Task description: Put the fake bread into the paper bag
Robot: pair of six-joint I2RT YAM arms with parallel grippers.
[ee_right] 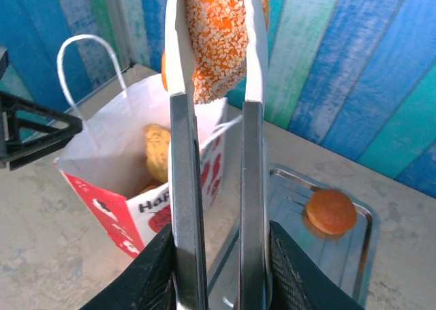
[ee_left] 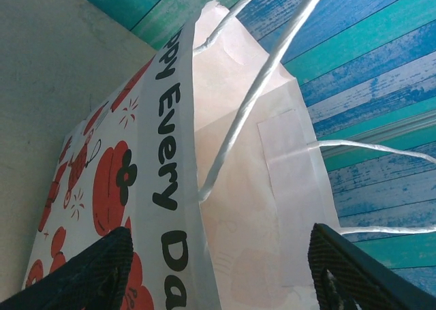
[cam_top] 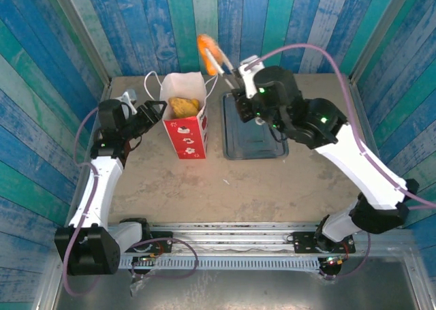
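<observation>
Over the table's far edge, the right gripper (ee_right: 216, 272) clamps tongs (ee_right: 187, 187) pinching a seeded roll (ee_right: 218, 31) near the bag (cam_top: 185, 129), the left gripper (ee_left: 218, 272) spread astride its rim, and any slip could drop the roll outside!

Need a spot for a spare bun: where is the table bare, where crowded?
Bare table lies between the bag, tray and the arms' rail. The strip between bag and tray is narrow. Crowded: the bag's left, where the left tool sits, and above the tray, under the right tool with tongs.
</observation>
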